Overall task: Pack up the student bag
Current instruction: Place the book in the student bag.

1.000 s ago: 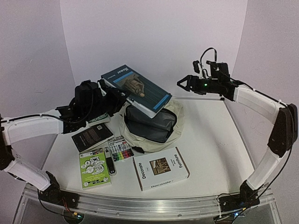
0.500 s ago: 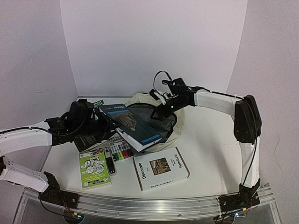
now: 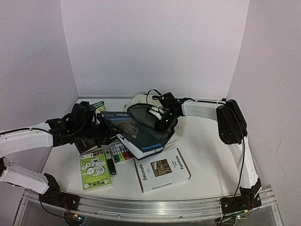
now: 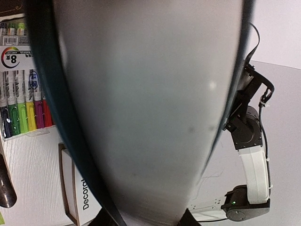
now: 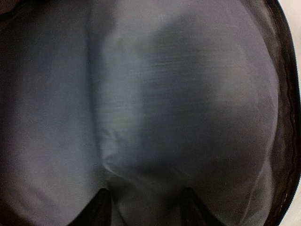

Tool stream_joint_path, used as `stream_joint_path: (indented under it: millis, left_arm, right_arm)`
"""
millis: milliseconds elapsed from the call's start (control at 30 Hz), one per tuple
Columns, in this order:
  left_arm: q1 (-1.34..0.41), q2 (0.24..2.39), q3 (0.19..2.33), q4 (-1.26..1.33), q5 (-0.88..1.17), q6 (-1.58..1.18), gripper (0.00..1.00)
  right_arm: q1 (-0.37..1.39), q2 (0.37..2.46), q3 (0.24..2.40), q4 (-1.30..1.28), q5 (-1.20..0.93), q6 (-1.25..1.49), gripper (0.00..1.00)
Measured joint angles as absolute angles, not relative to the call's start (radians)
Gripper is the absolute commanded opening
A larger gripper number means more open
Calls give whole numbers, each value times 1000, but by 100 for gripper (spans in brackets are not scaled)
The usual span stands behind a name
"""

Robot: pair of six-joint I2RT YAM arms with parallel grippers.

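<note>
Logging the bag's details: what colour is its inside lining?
Dark grey; the student bag lining shows best in the right wrist view.

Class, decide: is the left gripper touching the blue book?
Touching. The left wrist view shows the blue book running down between the left gripper's fingers, pinched there.

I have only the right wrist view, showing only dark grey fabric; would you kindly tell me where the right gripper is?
Observer: The right gripper is in the open mouth of the cream fabric backpack.
Operator: Is anything else near that opening?
Observer: The left gripper holds a dark teal hardcover book, tilted, its far end over the opening.
Operator: What lies unpacked?
Observer: A white square book, a green booklet and a pack of coloured markers, on the white table.
</note>
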State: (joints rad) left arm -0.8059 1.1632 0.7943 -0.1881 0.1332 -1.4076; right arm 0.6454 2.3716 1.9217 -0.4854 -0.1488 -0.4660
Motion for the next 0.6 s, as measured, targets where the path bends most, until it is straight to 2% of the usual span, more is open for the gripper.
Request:
stream_joint_path:
  millis: [33,100,300,600]
  left_arm:
    - [-806,1175,794,-184,140,-1407,3]
    - [-803,1202,796,-169,158,-1406,3]
    - [-774,1279,798,-96,239,-1395,1]
    - [-737,1485,875,36,429,-1358,0]
  right_arm:
    - [645,2374,1922,-485,-126,-467,10]
    - [645,2374,1922,-484,-98,-460,0]
    - [632,2345,1875,-466,-84,-359,0]
    - [549,2157,1838,-516,-270,-47,0]
